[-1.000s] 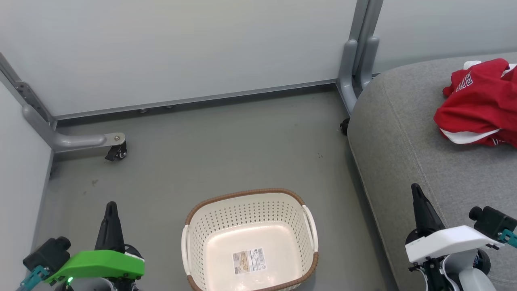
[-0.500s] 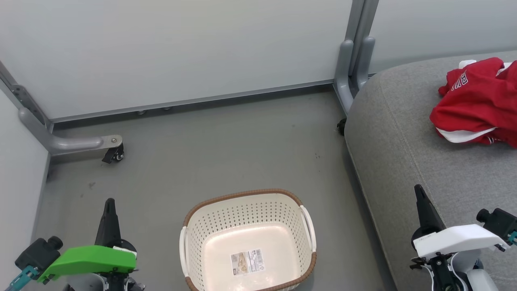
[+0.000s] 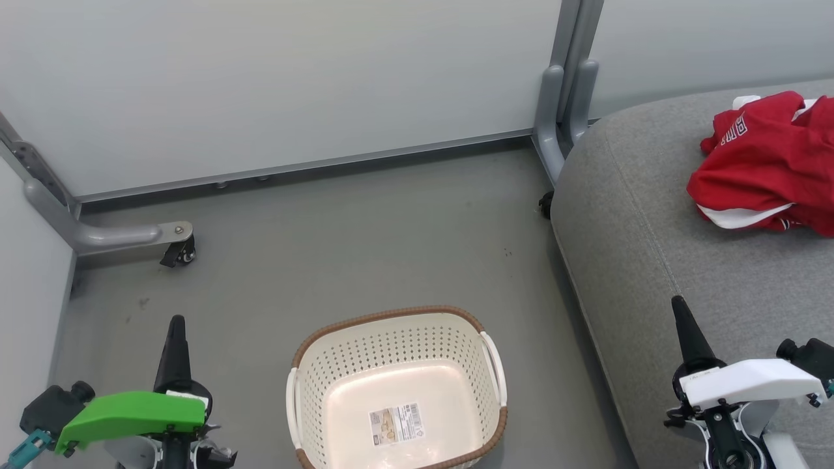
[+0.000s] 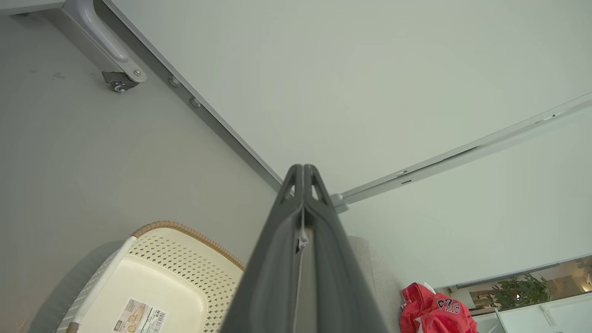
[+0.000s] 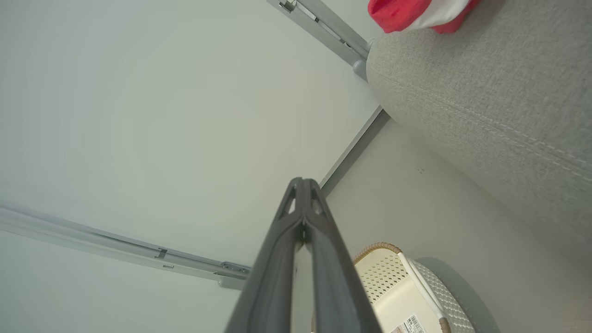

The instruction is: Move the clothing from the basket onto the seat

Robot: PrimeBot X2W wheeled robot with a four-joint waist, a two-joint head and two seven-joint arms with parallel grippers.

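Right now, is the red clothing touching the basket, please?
Apart: head view shows the clothing on the seat, floor between it and the basket.

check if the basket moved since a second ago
No. The basket keeps its gap to the seat and the caster; the whole head view shifted slightly left, so the camera moved.
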